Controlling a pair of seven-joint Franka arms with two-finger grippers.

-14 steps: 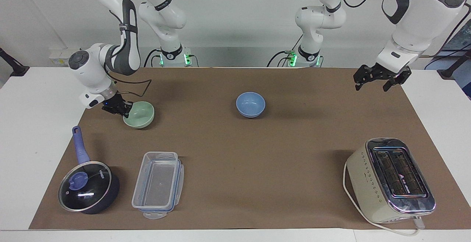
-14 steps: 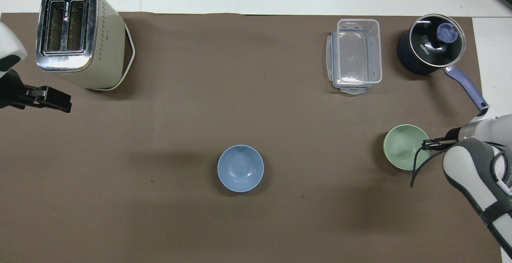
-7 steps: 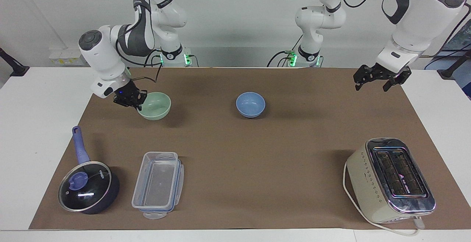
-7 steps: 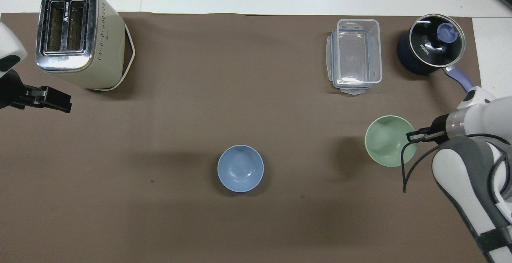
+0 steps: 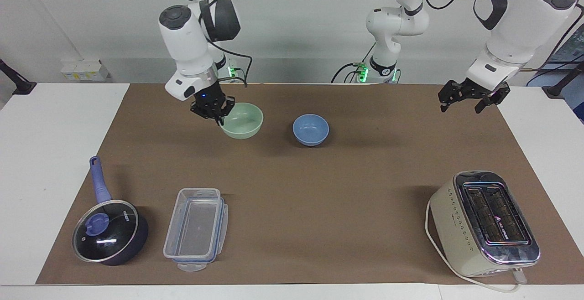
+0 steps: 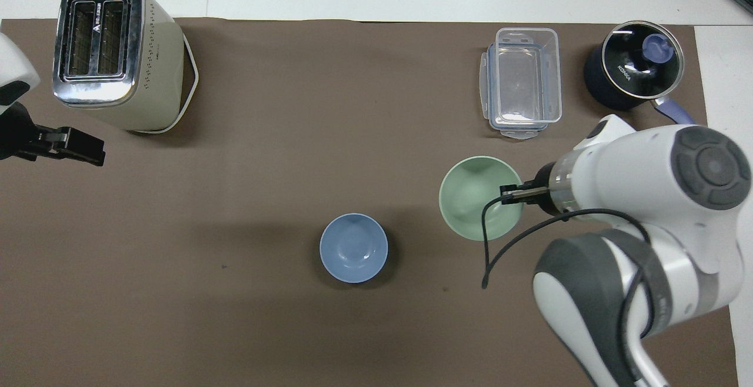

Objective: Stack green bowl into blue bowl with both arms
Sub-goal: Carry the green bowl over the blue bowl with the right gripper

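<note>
Mint-green and plain, the green bowl [image 5: 242, 120] is found pinched by its rim in the right gripper [image 5: 219, 114], whose fingers are closed on the rim edge nearest the right arm's end of the table. The bowl is held upright and clear of the brown mat [image 5: 292, 209], over the stretch of mat just beside the blue bowl [image 5: 310, 129], toward the right arm's end.

The blue bowl is seen resting on the mat, empty and untouched. The pick-up is judged complete; the transfer is judged partly made. Alignment over the blue bowl, lowering and release are left to be done.

The left gripper [image 5: 472, 97] is noted waiting over the mat's edge at the left arm's end, well apart from the blue bowl, its fingers spread and holding nothing. No contribution by it is evident.
</note>
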